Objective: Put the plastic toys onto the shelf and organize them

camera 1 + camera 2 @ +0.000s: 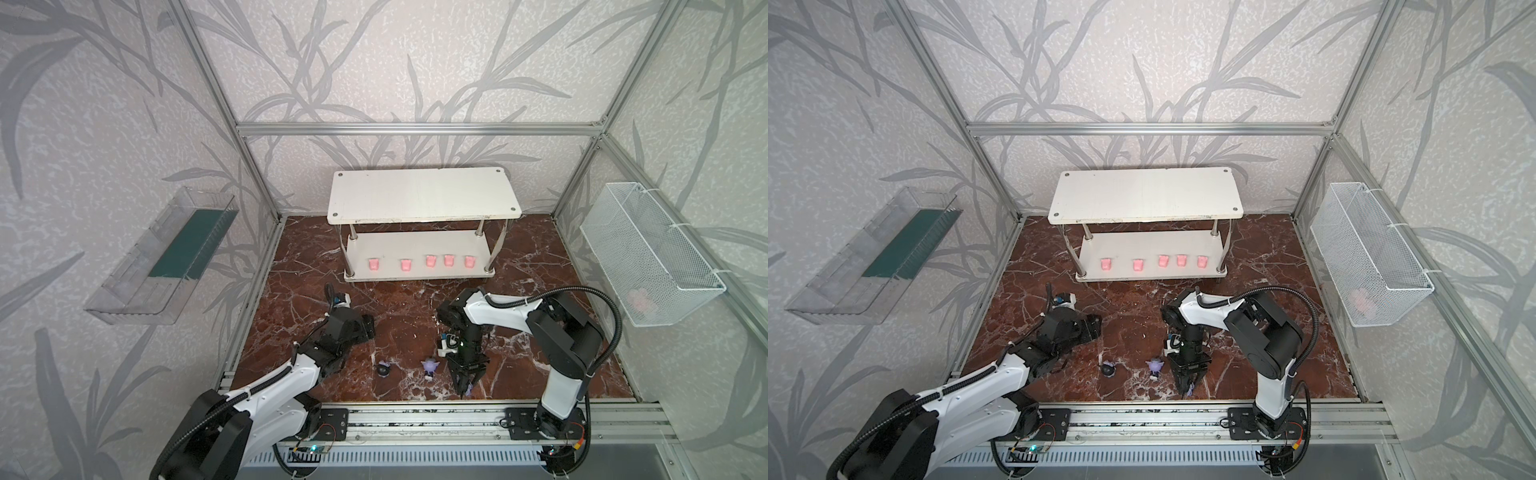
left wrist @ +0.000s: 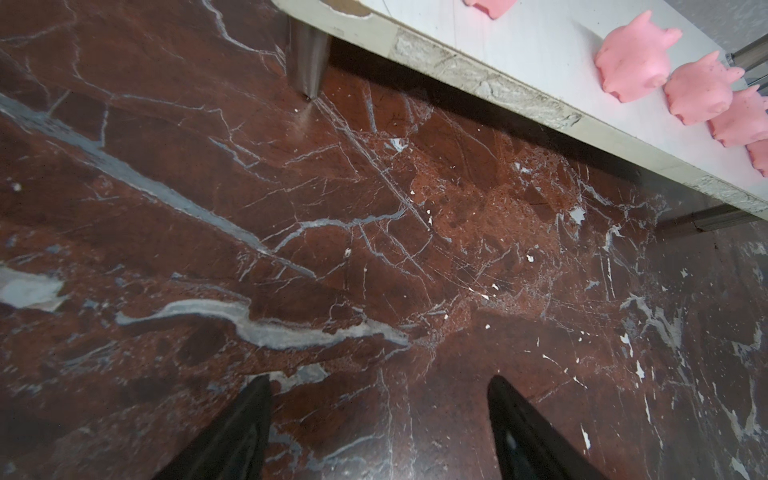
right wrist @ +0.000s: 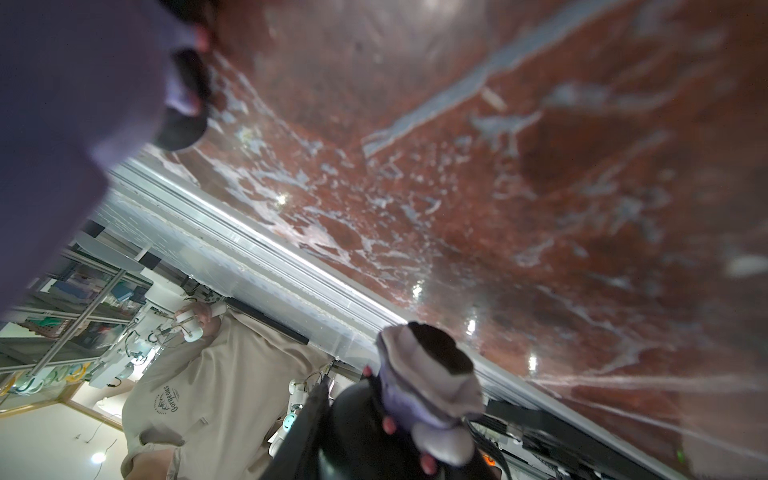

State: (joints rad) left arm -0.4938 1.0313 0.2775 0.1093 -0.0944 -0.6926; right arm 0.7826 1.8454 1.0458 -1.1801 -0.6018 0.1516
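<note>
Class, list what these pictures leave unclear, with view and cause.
1. Figurine in the right hand: top views, fingers hide most; right wrist view, blurred.
2. Pink thing in the wire basket: both top views, mesh obscures it.
3. One piglet: left wrist view, cut by the edge.
4. Large lilac shape: right wrist view, too close, unfocused.

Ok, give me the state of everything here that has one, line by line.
pink piglets: five, in a row on the shelf's lower tier.
black figurine: loose on the marble floor.
lilac figurine: loose on the floor.
black-and-lilac figurine: gripped by the right gripper.
right gripper: jaws shut on that figurine.
left gripper: jaws open, holding nothing.
wire basket: something pink inside.
</note>
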